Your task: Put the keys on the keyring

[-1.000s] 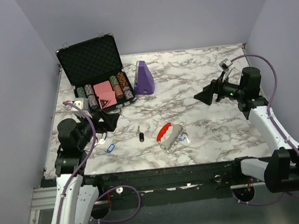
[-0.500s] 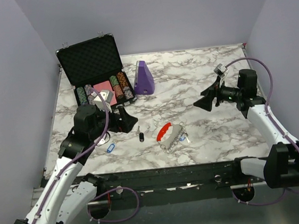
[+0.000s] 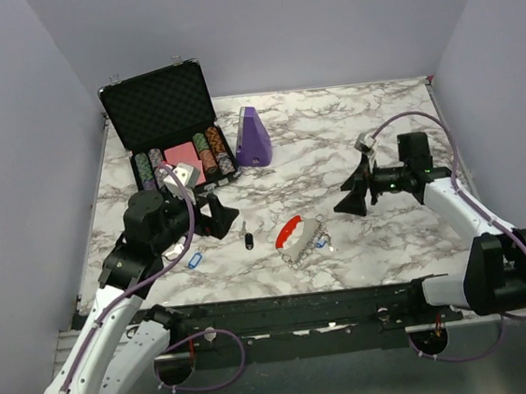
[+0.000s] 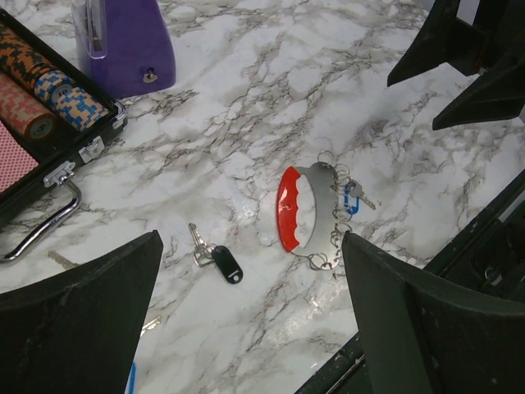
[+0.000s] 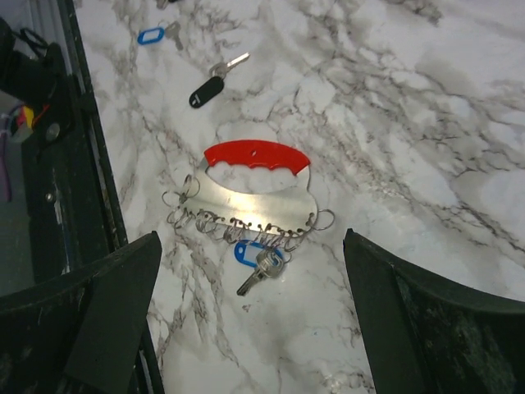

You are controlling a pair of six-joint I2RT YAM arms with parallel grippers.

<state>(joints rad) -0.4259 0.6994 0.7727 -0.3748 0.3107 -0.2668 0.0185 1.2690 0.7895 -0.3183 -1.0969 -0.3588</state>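
1. left arm (image 3: 143,224) stretched high over the worktop (image 3: 332,133), wrist aimed right, left jaws spread wide, nothing in them
2. right arm (image 3: 451,198) reaches in from the right, tilted down, right jaws wide apart too, empty
3. keyring (image 3: 297,233) flat on the worktop between them, blue-tagged key (image 5: 248,253) at its metal side, black key (image 3: 248,241) just left

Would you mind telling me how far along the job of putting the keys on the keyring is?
Done: possibly one key. A blue-tagged key lies against the small loops of the keyring, though I cannot tell if it is hooked on. In hand: nothing; the left gripper and right gripper are open and empty. Left: at least the black key and another blue key lie loose.
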